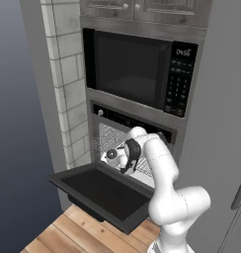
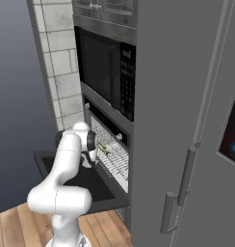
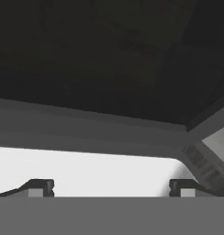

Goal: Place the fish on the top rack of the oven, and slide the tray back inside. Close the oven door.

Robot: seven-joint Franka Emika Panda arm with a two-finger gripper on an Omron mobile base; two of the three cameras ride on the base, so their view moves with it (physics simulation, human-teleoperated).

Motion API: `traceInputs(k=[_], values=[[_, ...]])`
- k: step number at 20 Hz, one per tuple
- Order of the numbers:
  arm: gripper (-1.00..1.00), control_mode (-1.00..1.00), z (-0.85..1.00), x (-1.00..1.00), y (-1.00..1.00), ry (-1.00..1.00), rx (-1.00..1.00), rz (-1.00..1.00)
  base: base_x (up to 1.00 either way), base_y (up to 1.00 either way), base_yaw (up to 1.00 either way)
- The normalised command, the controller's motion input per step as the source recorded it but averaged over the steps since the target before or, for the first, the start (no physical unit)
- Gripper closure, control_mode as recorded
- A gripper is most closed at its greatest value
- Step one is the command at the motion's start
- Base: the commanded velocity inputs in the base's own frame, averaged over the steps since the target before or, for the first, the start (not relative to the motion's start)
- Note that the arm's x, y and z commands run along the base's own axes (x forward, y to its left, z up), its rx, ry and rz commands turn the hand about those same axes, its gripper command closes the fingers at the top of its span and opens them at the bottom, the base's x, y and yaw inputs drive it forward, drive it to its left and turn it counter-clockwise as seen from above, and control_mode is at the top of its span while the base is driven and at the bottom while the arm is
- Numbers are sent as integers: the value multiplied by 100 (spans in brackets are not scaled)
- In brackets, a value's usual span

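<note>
Fish (image 2: 103, 148) lies on the wire rack (image 2: 115, 159) of the oven (image 1: 135, 129), and the rack is inside, behind the open oven door (image 1: 100, 193), which hangs flat and black below the cavity. The white arm bends down in front of the oven, under the black microwave (image 1: 137, 69), and its fingers (image 3: 111, 187) stand wide apart and hold nothing, above the door near the front edge of the rack. To the right stands a tall grey fridge (image 2: 196, 120) with long handles.
</note>
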Motion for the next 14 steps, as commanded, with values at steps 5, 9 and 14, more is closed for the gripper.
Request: traceInputs(k=[5, 9, 14], values=[[-100, -100, 28, 49, -58, 1, 0, 0, 0, 0, 0], [-100, -100, 39, -3, -24, 0, 0, 0, 0, 0, 0], [-100, -100, 35, -89, 16, -4, -3, 0, 0, 0, 0]])
